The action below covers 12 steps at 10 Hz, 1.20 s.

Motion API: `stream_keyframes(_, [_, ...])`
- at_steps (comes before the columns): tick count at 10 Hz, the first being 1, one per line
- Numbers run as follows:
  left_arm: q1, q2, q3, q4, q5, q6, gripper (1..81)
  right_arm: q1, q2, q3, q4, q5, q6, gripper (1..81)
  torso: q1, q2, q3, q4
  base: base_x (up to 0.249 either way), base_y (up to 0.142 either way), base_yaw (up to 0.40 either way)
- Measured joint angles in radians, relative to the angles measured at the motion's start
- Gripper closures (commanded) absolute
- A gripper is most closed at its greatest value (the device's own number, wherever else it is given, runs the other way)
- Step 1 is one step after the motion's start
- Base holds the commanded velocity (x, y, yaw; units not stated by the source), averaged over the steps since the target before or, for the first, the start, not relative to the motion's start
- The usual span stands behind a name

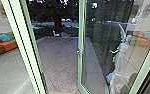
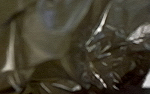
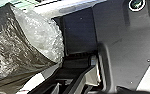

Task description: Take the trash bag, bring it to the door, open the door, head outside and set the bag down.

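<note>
Paved ground (image 1: 58, 65) stretches out beyond the glass door (image 1: 80, 65), its joints laid in a slanting grid, with a dark tree trunk (image 1: 57, 21) rising past its far edge and greenery around that. Near the trunk, on the far side of the door, sits 1 small white object (image 1: 56, 34), too blurred to name. The door has a pale green frame and a handle (image 1: 79, 52) on its upright edge; it stands open, with a gap between that edge and the green post (image 1: 28, 47) to its left. Left of the door, past the post, lies a pale floor (image 1: 8, 72), where a sofa (image 1: 6, 45) in orange and brown carries 1 teal cushion (image 1: 3, 37). Pale, blurred shapes and orange patches show in the door's glass, overlapping the dark view outside.

The trash bag (image 3: 6, 52) is at the robot, on the near side of the door; how far it is from the door I cannot tell. It is dark, thin and shiny, full of creases, and clear crinkled plastic (image 3: 44, 33) bulges from its edge. In the left wrist view the bag's brownish film appears up close, gathered into tight folds. For the left gripper and the right gripper, I cannot tell whether either is wide, narrow or holding the bag.
</note>
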Motion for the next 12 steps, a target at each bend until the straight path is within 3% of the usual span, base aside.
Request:
stream_keyframes(5, [0.0, 0.007, -0.017, 0.001, 0.0, 0.0, 81.1, 0.0, 0.001, 0.0, 0.0, 0.0, 0.0, 1.0, 0.0, 0.0, 0.0, 0.0, 0.0, 0.0, 0.0])
stream_keyframes(12, [0.003, 0.029, -0.069, 0.001, 0.001, 0.0, 81.1, -0.003, 0.003, 0.0, 0.0, 0.003, 0.0, 1.0, -0.002, 0.0, 0.001, 0.0, 0.08, 0.0, 0.0])
